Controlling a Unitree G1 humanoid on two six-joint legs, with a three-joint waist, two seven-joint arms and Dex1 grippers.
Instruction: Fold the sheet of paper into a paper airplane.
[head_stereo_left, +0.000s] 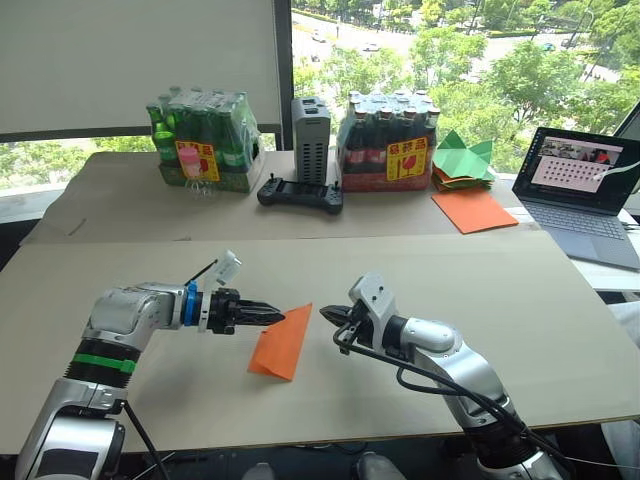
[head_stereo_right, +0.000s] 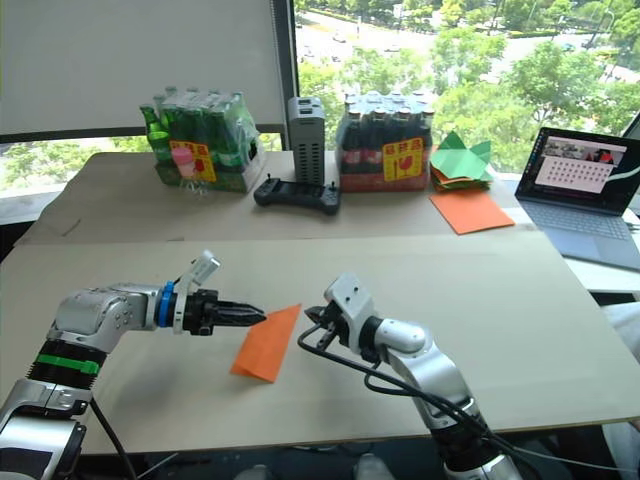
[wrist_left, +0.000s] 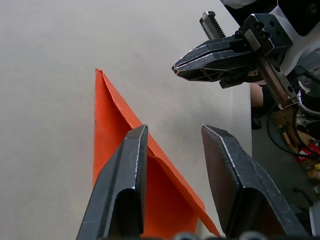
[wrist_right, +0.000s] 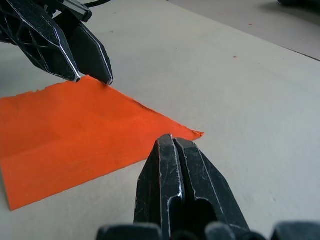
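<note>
1. The sheet of paper (head_stereo_left: 283, 343) lies flat on the table (head_stereo_left: 520, 330), between the two end effectors, and already has the look of a folded pointed wedge with a layered flap along one long edge.
2. My judgement is that the early folds are done: the paper is narrow and tapers to a tip. The wing folds that would make it a finished airplane are not visible, so I judge that some folding is left.
3. The left end effector (head_stereo_left: 276, 317) hovers at the paper's upper long edge, with its fingers spread apart and nothing between them; whether a fingertip touches the paper I cannot tell.
4. The right end effector (head_stereo_left: 327, 315) sits just beside the paper's pointed tip, on the opposite side from the left one, with its fingers pressed together and holding nothing.
5. Around the paper the table is bare on all sides, giving open room for sliding or turning it.
6. The bottle packs (head_stereo_left: 203, 140), controller (head_stereo_left: 300, 194) and laptop (head_stereo_left: 585, 185) stand well beyond the paper, on the far side.
</note>
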